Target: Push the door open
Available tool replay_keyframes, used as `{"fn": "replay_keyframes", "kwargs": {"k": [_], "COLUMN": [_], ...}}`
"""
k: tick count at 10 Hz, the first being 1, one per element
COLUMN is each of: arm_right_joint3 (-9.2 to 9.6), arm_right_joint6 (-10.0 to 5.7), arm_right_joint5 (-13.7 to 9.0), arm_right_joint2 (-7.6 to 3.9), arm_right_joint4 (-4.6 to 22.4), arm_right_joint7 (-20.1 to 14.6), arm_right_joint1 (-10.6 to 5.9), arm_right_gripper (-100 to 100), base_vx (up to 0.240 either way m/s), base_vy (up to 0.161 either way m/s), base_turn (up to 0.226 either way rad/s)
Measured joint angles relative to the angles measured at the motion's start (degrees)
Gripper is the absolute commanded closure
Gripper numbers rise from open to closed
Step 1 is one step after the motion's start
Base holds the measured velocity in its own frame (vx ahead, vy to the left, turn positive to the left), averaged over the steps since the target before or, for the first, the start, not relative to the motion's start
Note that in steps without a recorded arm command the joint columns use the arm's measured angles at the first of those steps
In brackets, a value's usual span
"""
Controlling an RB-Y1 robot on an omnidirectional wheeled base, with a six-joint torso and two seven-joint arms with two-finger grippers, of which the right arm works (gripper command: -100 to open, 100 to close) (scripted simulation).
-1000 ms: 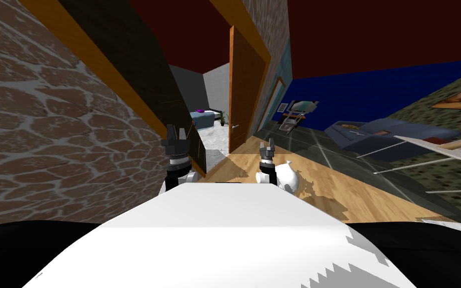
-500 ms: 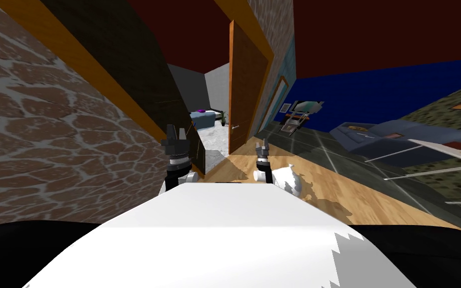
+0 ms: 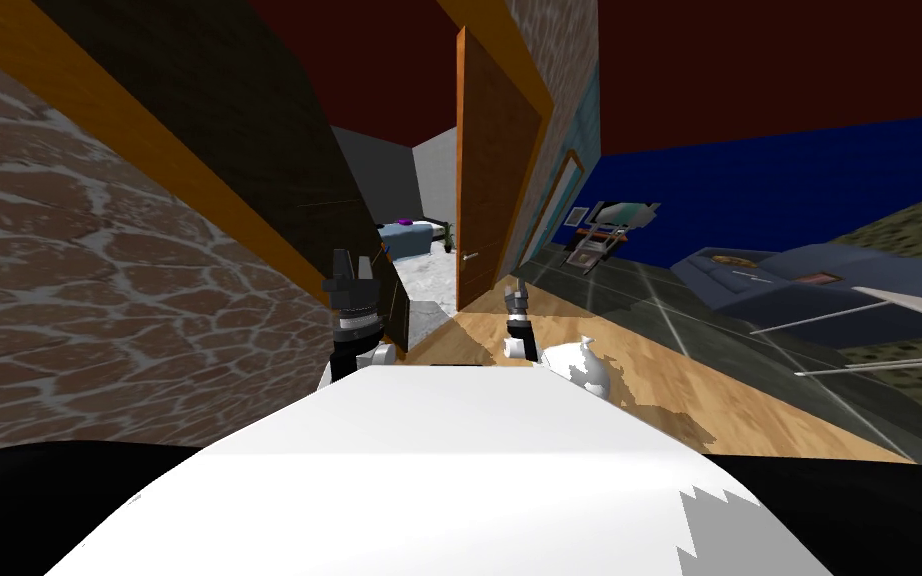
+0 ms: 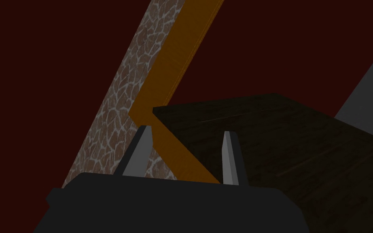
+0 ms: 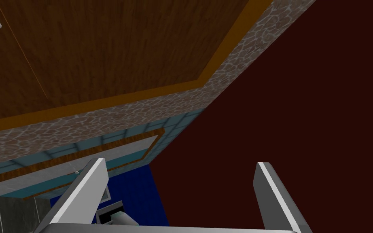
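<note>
Jaws: spread and empty on both arms, nothing pinched.
Door, position: dark brown wooden door leaf [image 3: 289, 170] straight ahead on the left of the opening, swung away from its orange wooden frame [image 4: 173, 56]; lighter brown wooden door leaf [image 3: 497, 170] on the right of the opening, close to the frame line, free edge towards the middle.
Door, state: judged partly open, with a gap between the two leaves wide enough to show a room beyond.
Door, handling: judged stiff, fairly heavy and smooth-faced, turning only about its hinges. No grasp needed. Best pushed flat on the face near the free edge, far from the hinges, for leverage. Thin blade fingers likely to skid on a smooth panel or catch on the edge.
Left gripper [image 3: 353, 264]: raised just beside the dark leaf, pointing at the top corner where leaf and frame meet; contact not discernible.
Right gripper [image 3: 517, 292]: low, short of the lighter leaf, below its small pale lever handle [image 3: 469, 257].
Near surroundings: brown cobble-patterned wall [image 3: 99, 280] left of the frame; light wooden plank floor [image 3: 649, 370] underfoot.
Beyond the gap: blue-covered bed [image 3: 411, 235].
</note>
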Motion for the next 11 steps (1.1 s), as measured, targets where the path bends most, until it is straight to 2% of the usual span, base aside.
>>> {"fn": "replay_keyframes", "kwargs": {"k": [4,8,10,11], "arm_right_joint3": [0.94,2.32,2.93,3.12], "arm_right_joint6": [0.38,0.0,0.54,0.37], "arm_right_joint5": [0.05,0.48,0.55,0.54], "arm_right_joint2": [-0.93,-0.75,-1.04,-1.18], "arm_right_joint4": [5.47,12.55,14.83,16.91], "arm_right_joint7": [-0.85,-1.07,-1.48,-1.73], "arm_right_joint1": [-3.77,-8.17,-9.9,-11.34], "arm_right_gripper": [-100,-100,-100,-100], "base_vx": [0.093,0.075,0.101,0.075], "base_vy": [-0.087,-0.093,-0.096,-0.115], "base_turn": [0.06,0.06,0.059,0.062]}}
